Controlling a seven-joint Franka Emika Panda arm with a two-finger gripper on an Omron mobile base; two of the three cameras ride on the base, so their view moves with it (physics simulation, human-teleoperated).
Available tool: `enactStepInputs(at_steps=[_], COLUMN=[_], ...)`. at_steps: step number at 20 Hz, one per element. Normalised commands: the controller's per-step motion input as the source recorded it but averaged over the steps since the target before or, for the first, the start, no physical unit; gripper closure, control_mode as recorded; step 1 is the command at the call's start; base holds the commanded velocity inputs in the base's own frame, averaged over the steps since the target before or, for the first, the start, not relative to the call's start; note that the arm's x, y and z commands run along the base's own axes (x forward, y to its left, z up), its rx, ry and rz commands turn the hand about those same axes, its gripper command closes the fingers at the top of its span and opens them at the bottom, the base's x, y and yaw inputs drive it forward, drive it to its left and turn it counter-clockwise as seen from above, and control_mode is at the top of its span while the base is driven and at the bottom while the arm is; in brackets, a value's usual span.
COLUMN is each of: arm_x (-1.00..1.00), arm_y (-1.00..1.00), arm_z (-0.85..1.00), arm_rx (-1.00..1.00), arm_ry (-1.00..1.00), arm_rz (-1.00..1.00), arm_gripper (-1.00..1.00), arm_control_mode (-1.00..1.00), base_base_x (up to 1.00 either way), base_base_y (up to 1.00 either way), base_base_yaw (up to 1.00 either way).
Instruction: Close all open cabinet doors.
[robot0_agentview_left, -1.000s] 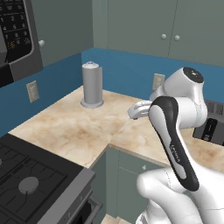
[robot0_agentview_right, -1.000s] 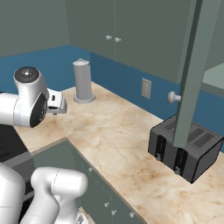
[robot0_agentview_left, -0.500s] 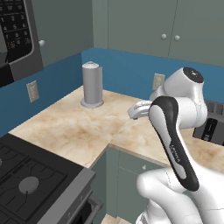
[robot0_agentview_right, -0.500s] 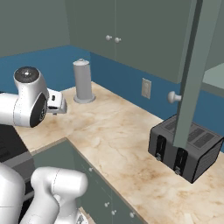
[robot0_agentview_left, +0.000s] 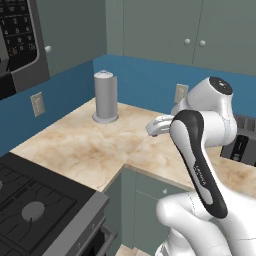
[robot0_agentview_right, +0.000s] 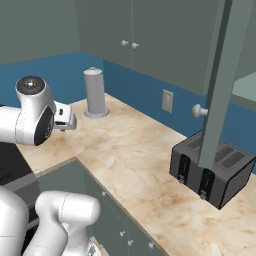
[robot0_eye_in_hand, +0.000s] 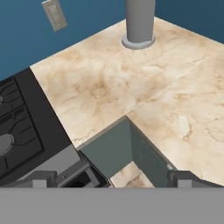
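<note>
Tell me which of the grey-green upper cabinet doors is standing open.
The tall grey-green door above the black toaster: that open cabinet door juts edge-on toward the camera, pale knob sticking out sideways. The pair of closed upper doors behind the grey canister lie flush.

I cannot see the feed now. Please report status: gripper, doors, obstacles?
Gripper open, empty, above the counter. One door open, over the toaster. Corner doors shut.

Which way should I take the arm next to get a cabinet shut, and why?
Probably swing the tool right, toward the open cabinet door. In the right base view that door stands edge-on over the toaster, knob facing the arm, while the upper doors behind the paper-towel holder look closed. The tool hangs over the counter corner, far from it.
</note>
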Motion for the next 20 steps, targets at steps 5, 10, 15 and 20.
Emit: enactStepInputs(at_steps=[5, 10, 15, 20], arm_x=[0.0, 0.0, 0.0, 0.0], arm_y=[0.0, 0.0, 0.0, 0.0], arm_z=[0.0, 0.0, 0.0, 0.0], arm_rx=[0.0, 0.0, 0.0, 0.0], arm_ry=[0.0, 0.0, 0.0, 0.0], arm_rz=[0.0, 0.0, 0.0, 0.0], arm_gripper=[-1.0, -1.0, -1.0, -1.0], arm_control_mode=[1.0, 1.0, 1.0, 1.0], base_base_x=[0.0, -0.07, -0.47, -0.51], base_base_y=[0.0, 0.0, -0.02, 0.0], base_base_yaw=[0.0, 0.0, -0.01, -0.09])
